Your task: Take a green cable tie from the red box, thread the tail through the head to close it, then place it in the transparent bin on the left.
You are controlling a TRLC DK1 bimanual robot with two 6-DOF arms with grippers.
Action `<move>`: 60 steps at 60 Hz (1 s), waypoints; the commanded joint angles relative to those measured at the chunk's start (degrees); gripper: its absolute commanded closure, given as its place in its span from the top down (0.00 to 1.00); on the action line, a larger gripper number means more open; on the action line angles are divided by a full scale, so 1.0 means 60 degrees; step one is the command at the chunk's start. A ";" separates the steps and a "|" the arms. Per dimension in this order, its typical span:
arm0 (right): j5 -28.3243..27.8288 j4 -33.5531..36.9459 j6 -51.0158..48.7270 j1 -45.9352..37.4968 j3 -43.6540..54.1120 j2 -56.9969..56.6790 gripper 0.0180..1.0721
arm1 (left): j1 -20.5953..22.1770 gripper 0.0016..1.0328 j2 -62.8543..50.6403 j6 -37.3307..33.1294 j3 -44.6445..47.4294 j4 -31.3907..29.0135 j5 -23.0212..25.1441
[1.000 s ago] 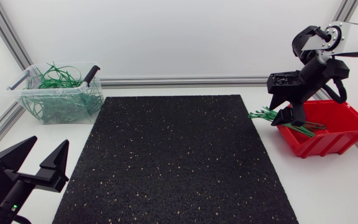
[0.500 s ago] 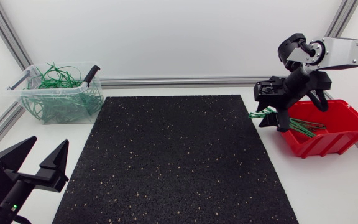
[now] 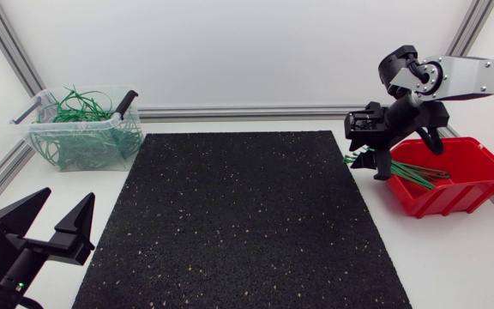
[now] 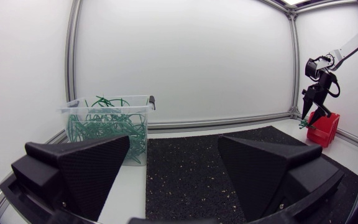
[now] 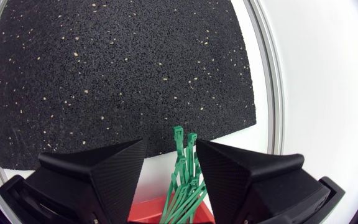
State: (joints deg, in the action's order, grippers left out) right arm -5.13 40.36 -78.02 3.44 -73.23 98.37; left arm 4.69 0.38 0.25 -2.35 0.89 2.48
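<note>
right gripper [image 3: 373, 166]: hangs over the left end of the red box [image 3: 457, 196], tilted down toward the mat; fingers apart, a clear gap between them
cable ties [image 3: 356, 158]: a green bundle lies in the red box, its ends sticking out over the box's left rim toward the mat – in the right wrist view these ends sit in the gap between the right gripper's fingers, and i cannot tell whether either finger touches them
red box: on the table [image 3: 453, 257] at the right, just beside the mat's right edge
left gripper [image 3: 67, 199]: raised at the near left corner, beside the mat; fingers spread wide, nothing between them
clear bin [image 3: 84, 152]: far left corner of the table, well apart from the red box; a tangle of green ties inside
mat [image 3: 238, 215]: black, speckled, covers the middle of the table
change: a second ago the right gripper sat further right, over the box – now it is closer to the mat's corner, its wrist turned; the ties poke out at the same spot; left gripper and bin are where they were
</note>
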 commanded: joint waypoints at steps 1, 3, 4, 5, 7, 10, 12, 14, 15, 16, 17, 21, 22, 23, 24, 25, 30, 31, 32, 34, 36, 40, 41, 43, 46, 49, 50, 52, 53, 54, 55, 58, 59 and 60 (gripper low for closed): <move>0.0122 -0.0164 0.0054 0.0100 0.0355 0.0290 0.56 | 0.0068 0.96 -0.0005 0.0178 0.0377 -0.0235 -0.0047; 0.0151 -0.0252 0.0054 0.0129 0.0399 0.0305 0.56 | 0.0068 0.96 -0.0005 0.0178 0.0377 -0.0235 -0.0047; 0.0166 -0.0296 0.0054 0.0129 0.0428 0.0334 0.56 | 0.0068 0.96 -0.0005 0.0178 0.0377 -0.0235 -0.0047; 0.0180 -0.0310 0.0054 0.0129 0.0428 0.0349 0.56 | 0.0068 0.96 -0.0005 0.0178 0.0377 -0.0235 -0.0047; 0.0195 -0.0310 0.0054 0.0144 0.0428 0.0363 0.56 | 0.0068 0.96 -0.0005 0.0178 0.0377 -0.0235 -0.0047; 0.0195 -0.0325 0.0054 0.0144 0.0428 0.0378 0.56 | 0.0068 0.96 -0.0005 0.0178 0.0377 -0.0235 -0.0047; 0.0195 -0.0340 0.0054 0.0159 0.0413 0.0393 0.56 | 0.0068 0.96 -0.0005 0.0178 0.0377 -0.0235 -0.0047; 0.0195 -0.0354 0.0054 0.0159 0.0413 0.0393 0.54 | 0.0068 0.96 -0.0005 0.0178 0.0377 -0.0235 -0.0047; 0.0195 -0.0369 0.0054 0.0173 0.0413 0.0393 0.52 | 0.0068 0.96 -0.0005 0.0178 0.0377 -0.0235 -0.0047; 0.0195 -0.0398 0.0054 0.0203 0.0428 0.0393 0.50 | 0.0068 0.96 -0.0020 0.0178 0.0377 -0.0235 -0.0047; 0.0195 -0.0413 0.0054 0.0203 0.0443 0.0393 0.49 | 0.0068 0.96 -0.0020 0.0178 0.0377 -0.0235 -0.0047; 0.0210 -0.0442 0.0054 0.0217 0.0457 0.0393 0.47 | 0.0068 0.96 -0.0020 0.0178 0.0377 -0.0235 -0.0047; 0.0210 -0.0457 0.0054 0.0232 0.0457 0.0393 0.47 | 0.0068 0.96 -0.0020 0.0178 0.0377 -0.0235 -0.0047; 0.0210 -0.0457 0.0054 0.0232 0.0443 0.0393 0.47 | 0.0068 0.96 -0.0020 0.0178 0.0377 -0.0235 -0.0047; 0.0210 -0.0457 0.0054 0.0232 0.0443 0.0393 0.47 | 0.0068 0.96 -0.0020 0.0178 0.0377 -0.0235 -0.0047; 0.0210 -0.0457 0.0054 0.0232 0.0443 0.0407 0.47 | 0.0068 0.96 -0.0020 0.0178 0.0377 -0.0235 -0.0047; 0.0210 -0.0457 0.0054 0.0232 0.0443 0.0466 0.42 | 0.0068 0.96 -0.0020 0.0178 0.0377 -0.0235 -0.0047; 0.0224 -0.0457 0.0054 0.0247 0.0443 0.0480 0.42 | 0.0068 0.96 -0.0020 0.0178 0.0377 -0.0235 -0.0047; 0.0210 -0.0472 0.0054 0.0232 0.0457 0.0495 0.42 | 0.0068 0.96 -0.0005 0.0178 0.0377 -0.0235 -0.0047; 0.0224 -0.0516 0.0054 0.0232 0.0487 0.0510 0.42 | 0.0068 0.96 -0.0020 0.0178 0.0377 -0.0235 -0.0047; 0.0254 -0.0530 0.0054 0.0232 0.0501 0.0524 0.42 | 0.0068 0.96 -0.0020 0.0178 0.0377 -0.0235 -0.0047; 0.0268 -0.0530 0.0054 0.0217 0.0530 0.0539 0.42 | 0.0068 0.96 -0.0020 0.0178 0.0377 -0.0235 -0.0047; 0.0268 -0.0530 0.0039 0.0217 0.0545 0.0539 0.42 | 0.0068 0.96 -0.0005 0.0178 0.0377 -0.0235 -0.0047; 0.0268 -0.0530 0.0025 0.0203 0.0560 0.0539 0.42 | 0.0068 0.96 -0.0020 0.0178 0.0377 -0.0235 -0.0047; 0.0268 -0.0530 -0.0005 0.0173 0.0618 0.0495 0.42 | 0.0098 0.96 -0.0020 0.0178 0.0377 -0.0235 -0.0047; 0.0283 -0.0516 -0.0049 0.0144 0.0677 0.0437 0.39 | 0.0141 0.96 -0.0020 0.0178 0.0377 -0.0235 -0.0047; 0.0268 -0.0516 -0.0078 0.0129 0.0706 0.0422 0.36 | 0.0141 0.96 -0.0005 0.0178 0.0377 -0.0235 -0.0047; 0.0268 -0.0516 -0.0107 0.0115 0.0736 0.0393 0.32 | 0.0171 0.96 -0.0020 0.0178 0.0377 -0.0235 -0.0047; 0.0268 -0.0516 -0.0151 0.0100 0.0750 0.0378 0.30 | 0.0171 0.96 -0.0005 0.0178 0.0377 -0.0235 -0.0047; 0.0268 -0.0516 -0.0151 0.0085 0.0750 0.0363 0.28 | 0.0185 0.96 -0.0020 0.0178 0.0377 -0.0235 -0.0047; 0.0268 -0.0501 -0.0151 0.0071 0.0765 0.0349 0.28 | 0.0200 0.96 -0.0020 0.0178 0.0377 -0.0235 -0.0047; 0.0268 -0.0501 -0.0181 0.0041 0.0779 0.0334 0.28 | 0.0215 0.96 -0.0005 0.0178 0.0377 -0.0235 -0.0047; 0.0268 -0.0501 -0.0195 0.0027 0.0794 0.0334 0.28 | 0.0229 0.96 -0.0005 0.0178 0.0377 -0.0235 -0.0047; 0.0268 -0.0501 -0.0195 0.0027 0.0809 0.0334 0.28 | 0.0229 0.96 -0.0005 0.0178 0.0377 -0.0235 -0.0047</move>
State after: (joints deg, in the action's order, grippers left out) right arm -3.99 37.26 -78.06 4.14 -70.04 100.33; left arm 5.58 0.38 0.25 -2.35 0.89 2.48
